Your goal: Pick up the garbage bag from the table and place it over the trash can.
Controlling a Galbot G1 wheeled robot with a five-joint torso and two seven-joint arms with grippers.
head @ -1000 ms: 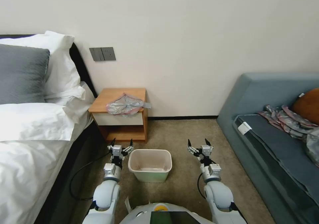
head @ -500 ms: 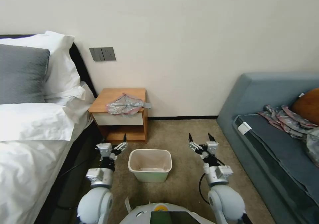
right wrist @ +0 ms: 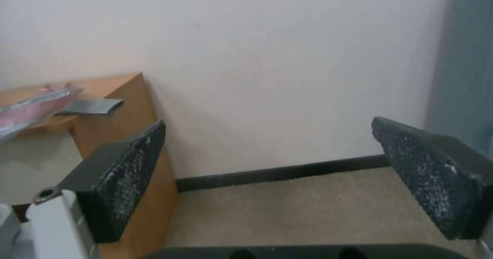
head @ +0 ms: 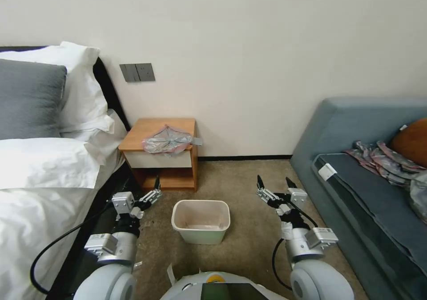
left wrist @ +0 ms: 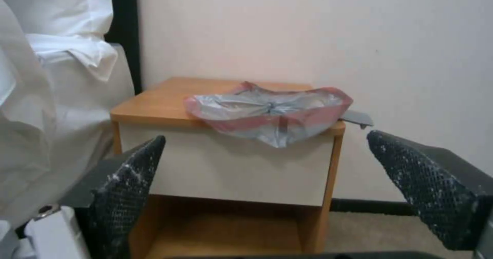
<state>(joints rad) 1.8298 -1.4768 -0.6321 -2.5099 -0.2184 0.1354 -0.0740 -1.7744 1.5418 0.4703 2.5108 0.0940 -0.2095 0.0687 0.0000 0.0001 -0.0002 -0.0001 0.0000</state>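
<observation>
The garbage bag [head: 167, 139] lies crumpled, grey with a pinkish-red rim, on the table [head: 138, 137] and droops over its white drawer front. The left wrist view looks straight at the bag [left wrist: 269, 111] on the table [left wrist: 154, 101]. The trash can [head: 201, 220] stands open-topped on the carpet in front of the table. My left gripper [head: 142, 192] hovers open to the can's left beside the bed. My right gripper [head: 273, 182] hovers open to the can's right. Both are apart from the bag. The right wrist view catches the bag's edge [right wrist: 31, 105].
A bed with white pillows [head: 40, 166] runs along the left, close to the left arm. A blue-grey sofa [head: 356, 166] with more garbage bags [head: 387, 160] stands at the right. A black cable [head: 49, 255] loops by the bed. Carpet lies between the can and the sofa.
Both arms have lifted their open grippers higher. The bag and the can have not moved.
</observation>
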